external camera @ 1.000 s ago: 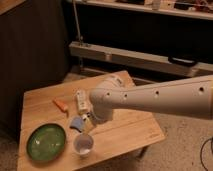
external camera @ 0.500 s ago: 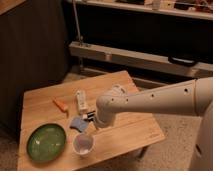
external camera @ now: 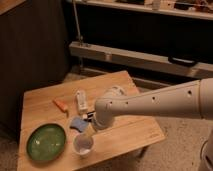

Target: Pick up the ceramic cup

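Observation:
The ceramic cup (external camera: pixel 82 145) is a small white round cup with a pale inside. It stands upright near the front edge of the wooden table (external camera: pixel 127 135), just right of the green plate (external camera: pixel 46 141). My gripper (external camera: pixel 89 131) hangs at the end of the white arm (external camera: pixel 155 105), which reaches in from the right. It sits just above the cup's upper right rim, and I cannot see whether it touches the cup. A small blue object (external camera: pixel 78 123) lies right behind the cup, next to the gripper.
An orange object (external camera: pixel 60 104) and a white oblong object (external camera: pixel 81 101) lie further back on the table. A dark cabinet (external camera: pixel 30 55) stands at the left. A long metal rail (external camera: pixel 145 59) runs behind the table. The table's front edge is close to the cup.
The arm has moved a little lower, bringing the gripper down to just above the cup. The cup and plate have not moved.

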{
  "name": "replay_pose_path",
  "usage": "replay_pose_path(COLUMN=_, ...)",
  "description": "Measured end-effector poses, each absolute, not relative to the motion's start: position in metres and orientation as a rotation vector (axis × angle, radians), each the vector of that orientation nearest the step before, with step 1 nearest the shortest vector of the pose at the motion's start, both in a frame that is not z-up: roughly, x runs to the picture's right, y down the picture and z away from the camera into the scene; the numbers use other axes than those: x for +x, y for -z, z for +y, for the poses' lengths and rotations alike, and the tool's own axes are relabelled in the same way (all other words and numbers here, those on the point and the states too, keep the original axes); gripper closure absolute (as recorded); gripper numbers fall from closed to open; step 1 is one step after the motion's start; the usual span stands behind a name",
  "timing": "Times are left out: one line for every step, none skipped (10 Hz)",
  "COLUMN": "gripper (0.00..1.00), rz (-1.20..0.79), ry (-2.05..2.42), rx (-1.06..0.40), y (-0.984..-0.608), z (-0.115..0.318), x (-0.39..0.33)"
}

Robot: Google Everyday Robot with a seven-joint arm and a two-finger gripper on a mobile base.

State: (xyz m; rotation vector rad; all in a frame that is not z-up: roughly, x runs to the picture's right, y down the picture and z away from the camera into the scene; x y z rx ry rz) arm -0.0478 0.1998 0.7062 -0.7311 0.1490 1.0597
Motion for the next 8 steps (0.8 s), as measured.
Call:
replay_pose_path(gripper=0.2, rz=0.156, ry=-1.041, rx=-0.735, y=-0.708, z=0.202, x=-0.054)
replay_pose_path(gripper=0.2, rz=0.157, ry=-1.024, rx=-0.738, y=-0.709, z=0.203, x=-0.06)
replay_pose_path(gripper=0.2, rz=0.161, ry=-1.012, rx=-0.74, y=-0.71, z=0.204, x=-0.062)
replay_pose_path(gripper=0.2, rz=0.163, ry=-0.999, rx=-0.745, y=-0.711, z=0.206, x=-0.067)
replay_pose_path(gripper=0.2, rz=0.17, ry=-0.984, rx=-0.752, y=-0.712, z=0.21, x=-0.07)
replay_pose_path(gripper=0.2, rz=0.18, ry=-0.975, rx=-0.758, y=-0.714, z=0.213, x=-0.071)
replay_pose_path(gripper=0.22, rz=0.193, ry=-0.968, rx=-0.765, y=-0.715, z=0.216, x=-0.071)
replay_pose_path(gripper=0.3, rz=0.229, ry=-0.955, rx=-0.787, y=-0.72, z=0.22, x=-0.07)
